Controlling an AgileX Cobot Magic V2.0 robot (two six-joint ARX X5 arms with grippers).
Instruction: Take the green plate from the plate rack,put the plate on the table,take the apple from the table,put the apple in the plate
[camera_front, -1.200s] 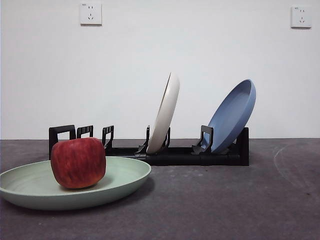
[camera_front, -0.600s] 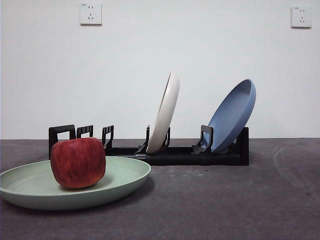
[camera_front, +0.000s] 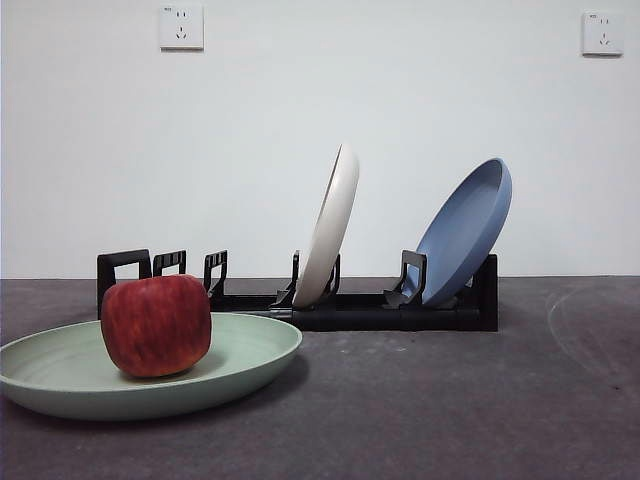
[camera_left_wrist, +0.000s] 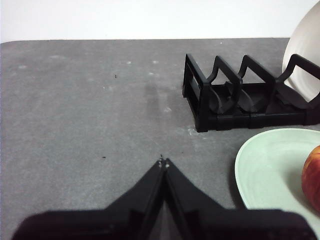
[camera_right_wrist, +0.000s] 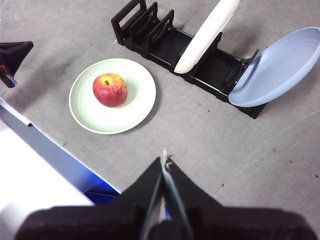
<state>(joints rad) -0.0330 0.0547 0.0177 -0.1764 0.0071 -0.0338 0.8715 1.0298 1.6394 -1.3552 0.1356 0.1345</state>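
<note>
Front view frames are showing the table (camera_front: 450, 400) being occupied, from largest to smallest, by the plate rack (camera_front: 350, 310), the green plate (camera_front: 60, 385) and the apple (camera_front: 156, 325). The rack is seen carrying a cream-white plate (camera_front: 330, 228) and a blue plate (camera_front: 465, 230), both leaning in their slots. The green plate is lying flat on the table at about 7 o'clock from the rack, just beside its looped end, and the apple is sitting inside the plate, at about its middle; the task is judged to be complete.

The left hand (camera_left_wrist: 163, 163) is being held over bare table, apart from the plate, with its jaws pressed together and nothing between them. The right hand (camera_right_wrist: 164, 156) is being held high above the table, well apart from everything, jaws likewise closed and empty.

Little is judged to be at risk while both hands are keeping clear. The main hazard would be a low sweep by the left hand, which is nearer the plate: the rim could be clipped, the plate could be slid, and the apple, being blocky yet rounded, could be rolled out over the shallow rim. A knock against the rack could also be tipping the leaning plates out of their slots.
</note>
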